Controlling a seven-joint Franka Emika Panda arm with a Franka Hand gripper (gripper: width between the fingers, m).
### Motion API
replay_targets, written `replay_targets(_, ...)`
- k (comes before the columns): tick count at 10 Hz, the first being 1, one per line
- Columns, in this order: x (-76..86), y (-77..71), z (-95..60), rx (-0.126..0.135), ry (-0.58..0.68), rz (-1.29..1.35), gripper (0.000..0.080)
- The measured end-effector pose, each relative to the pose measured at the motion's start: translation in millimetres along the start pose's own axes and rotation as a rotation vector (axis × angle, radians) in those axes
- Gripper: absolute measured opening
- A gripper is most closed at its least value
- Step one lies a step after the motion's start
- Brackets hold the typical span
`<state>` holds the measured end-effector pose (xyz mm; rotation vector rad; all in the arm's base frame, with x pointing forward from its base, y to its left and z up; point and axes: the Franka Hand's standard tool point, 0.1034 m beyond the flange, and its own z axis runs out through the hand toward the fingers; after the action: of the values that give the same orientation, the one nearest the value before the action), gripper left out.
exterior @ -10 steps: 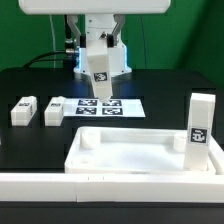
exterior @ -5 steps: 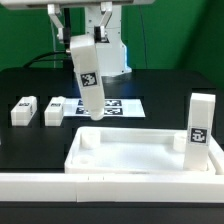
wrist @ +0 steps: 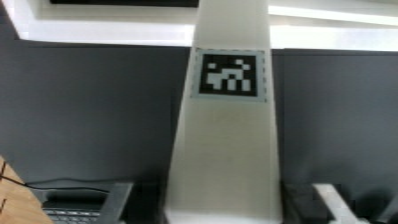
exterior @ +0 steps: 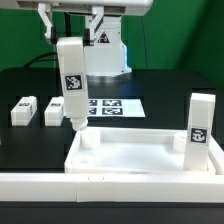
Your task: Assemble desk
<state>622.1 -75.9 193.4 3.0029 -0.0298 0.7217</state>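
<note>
My gripper (exterior: 71, 36) is shut on the top of a white desk leg (exterior: 72, 85), which hangs nearly upright with its tag facing the camera. The leg's lower end sits just above the far left corner of the desk slab (exterior: 120, 166), a rimmed white tray lying flat at the front. A second leg (exterior: 202, 126) stands upright at the slab's right end. Two more legs (exterior: 22, 110) (exterior: 54, 110) lie on the table at the exterior view's left. In the wrist view the held leg (wrist: 231, 140) fills the middle between my fingers (wrist: 331, 203).
The marker board (exterior: 118, 105) lies flat behind the slab, right of the held leg. A long white rail (exterior: 90, 187) runs along the table's front edge. The robot's white base (exterior: 108, 55) stands at the back.
The held leg has swung from over the marker board toward the exterior view's left and come to the slab's far left corner. The grip has not changed.
</note>
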Motion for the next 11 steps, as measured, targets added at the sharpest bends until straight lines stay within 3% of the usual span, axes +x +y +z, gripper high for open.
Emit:
replay_targets(3, 16.3, -5.3, 17.3, -0.013, 0.016, 0.026, 0.0292)
replay_targets(5, 16.0, -12.9, 25.9, -0.028, 0.040, 0.057, 0.0292)
replay_targets(11, -20.2, -25.2, 29.4, -0.050, 0.055, 0.050, 0.0292)
